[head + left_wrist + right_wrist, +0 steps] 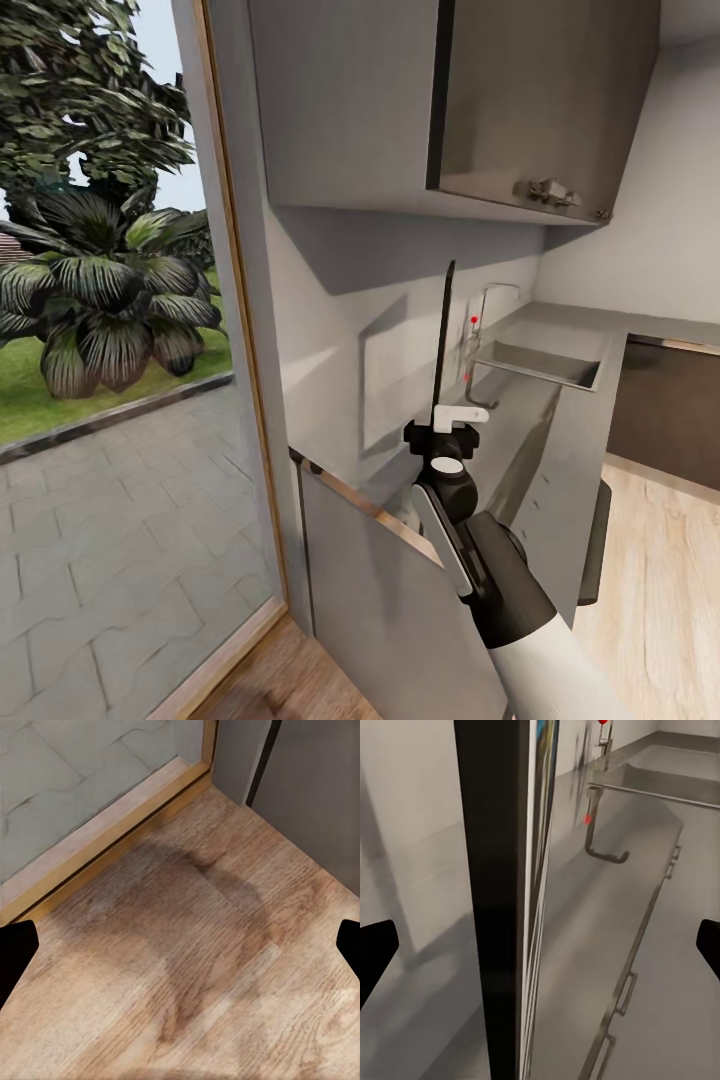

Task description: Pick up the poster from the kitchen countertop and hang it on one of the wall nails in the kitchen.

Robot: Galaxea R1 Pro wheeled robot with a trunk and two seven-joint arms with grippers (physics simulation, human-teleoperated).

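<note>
Head view: right claw (446, 428) is open around the poster (443, 345), edge-on, upright above the table (520, 420). Left wrist: left claw (180, 945) wide, over wooden floor (187, 967). Right wrist: frame beside wall (412, 832). Risk: wall contact could twist the poster.

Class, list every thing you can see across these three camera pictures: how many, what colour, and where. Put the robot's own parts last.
Poster: one, black frame seen edge-on, upright above the countertop, close to the wall.
Countertop: one, glossy grey, running along the wall.
Sink: one, grey, set into the countertop.
Faucet: one, silver, behind the sink.
Wall cabinet: one, grey, above the countertop.
Window: one, wood-framed, left of the countertop.
Plant: one, dark green, outside.
Floor: light wood, below the left gripper.
Right gripper: one, black and white, under the poster, open around it.
Left gripper fingers: two, black, wide apart over the floor.
</note>
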